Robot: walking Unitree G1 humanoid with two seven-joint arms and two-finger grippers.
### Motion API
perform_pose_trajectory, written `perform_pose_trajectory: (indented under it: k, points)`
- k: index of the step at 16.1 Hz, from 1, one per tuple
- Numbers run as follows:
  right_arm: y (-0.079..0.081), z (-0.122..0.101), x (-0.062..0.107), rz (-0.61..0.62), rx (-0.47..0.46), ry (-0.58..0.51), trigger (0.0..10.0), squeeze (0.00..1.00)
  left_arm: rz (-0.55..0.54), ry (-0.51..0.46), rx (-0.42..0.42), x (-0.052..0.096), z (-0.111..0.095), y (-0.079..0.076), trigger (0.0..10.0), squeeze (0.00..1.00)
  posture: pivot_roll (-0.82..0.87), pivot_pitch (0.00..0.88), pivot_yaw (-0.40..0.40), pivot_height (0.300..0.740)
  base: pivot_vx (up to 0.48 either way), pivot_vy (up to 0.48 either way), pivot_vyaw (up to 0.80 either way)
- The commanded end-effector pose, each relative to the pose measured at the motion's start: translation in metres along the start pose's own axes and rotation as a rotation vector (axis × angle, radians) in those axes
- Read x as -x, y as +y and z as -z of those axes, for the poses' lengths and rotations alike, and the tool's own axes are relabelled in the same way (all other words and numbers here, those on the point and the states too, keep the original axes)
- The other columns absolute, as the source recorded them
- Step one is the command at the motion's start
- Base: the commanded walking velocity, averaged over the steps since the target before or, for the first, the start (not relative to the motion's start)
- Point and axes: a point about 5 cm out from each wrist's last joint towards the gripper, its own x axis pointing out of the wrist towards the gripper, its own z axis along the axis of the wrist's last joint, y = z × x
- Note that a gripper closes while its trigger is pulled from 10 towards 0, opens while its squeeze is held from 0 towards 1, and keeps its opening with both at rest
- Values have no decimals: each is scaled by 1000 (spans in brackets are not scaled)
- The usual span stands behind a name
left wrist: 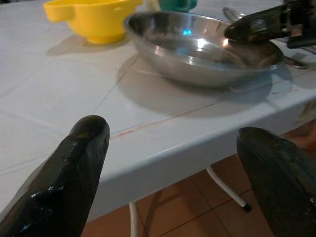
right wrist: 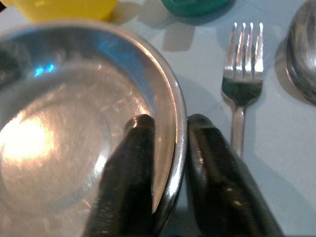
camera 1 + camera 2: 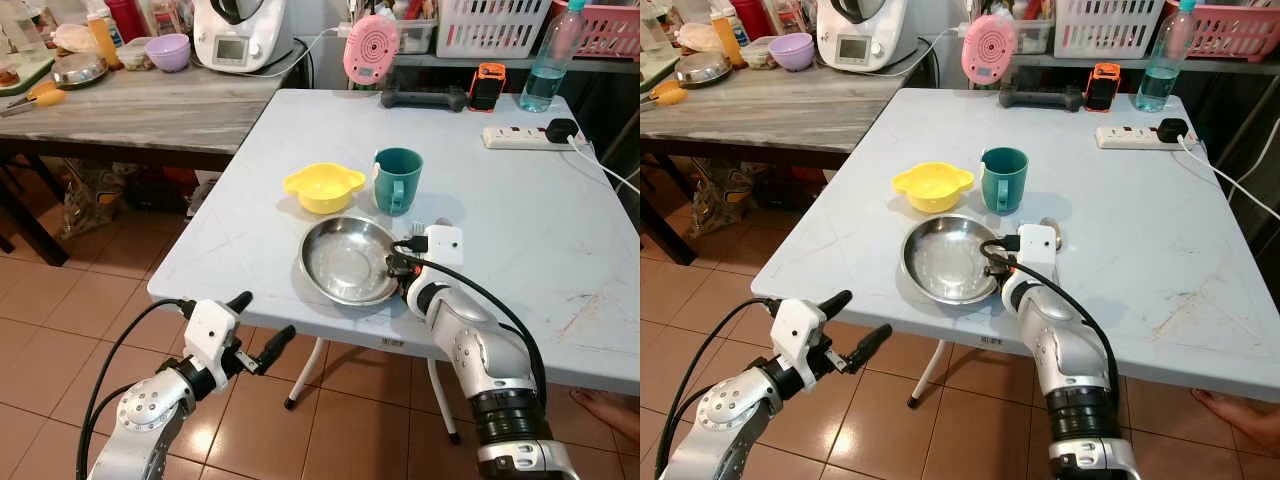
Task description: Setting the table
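Three dishes sit grouped near the front edge of the pale worktop point(image 3: 520, 230): a steel plate point(image 3: 345, 262) closest to the edge, a yellow bowl point(image 3: 323, 186) just behind it toward the robot's left, and a teal mug point(image 3: 397, 180) beside the bowl. In the right wrist view a fork point(image 2: 240, 74) lies on the surface just beside the plate's rim, tines toward the mug, with a spoon point(image 2: 302, 54) next to it. Farther back stand a pink round device point(image 3: 371, 48), a black handle-like object point(image 3: 423, 98), a small orange and black gadget point(image 3: 488, 85), a water bottle point(image 3: 548, 62) and a white power strip point(image 3: 517, 136) with a black plug in it. A grey wooden counter point(image 3: 150, 105) at the robot's left carries a white kitchen machine point(image 3: 241, 32), a purple bowl point(image 3: 167, 51) and a steel bowl point(image 3: 78, 69).

Reaching forward over the front edge, the right end effector point(image 2: 168, 148) grips the plate's near right rim, one finger point(image 2: 131, 168) inside the dish and the other outside, closed onto the metal. Its forearm angles down toward the plate. Low and in front of the worktop, over the tiled floor point(image 3: 60, 310), the left end effector point(image 3: 262, 325) has its fingers spread wide with nothing between them, pointing toward the plate.
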Motion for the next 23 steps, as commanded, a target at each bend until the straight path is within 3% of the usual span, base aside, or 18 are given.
perform_pose_trajectory:
  k: [1, 8, 16, 21, 23]
  points:
    - [4, -2, -3, -15, -13, 16, 0, 0, 45, 7, -29, 0, 2, 0, 10000, 0, -136, 59, 61, 740, 0, 0, 0]
    - [19, 9, -12, -96, -71, 112, 0, 0, 114, 1, -46, 2, 5, -5, 10000, 0, -129, 64, 61, 740, 0, 0, 0]
    - [24, 26, -9, -142, -84, 185, 0, 0, 104, -18, -63, -1, 0, -1, 10000, 0, -122, 59, 57, 740, 0, 0, 0]
    - [25, 27, -9, -150, -87, 196, 0, 0, 38, -36, -66, -7, -3, 7, 10000, 0, -127, 51, 61, 740, 0, 0, 0]
    - [21, 15, -11, -116, -116, 108, 0, 0, -3, -51, -61, -7, -5, 9, 10000, 0, -127, 45, 61, 740, 0, 0, 0]
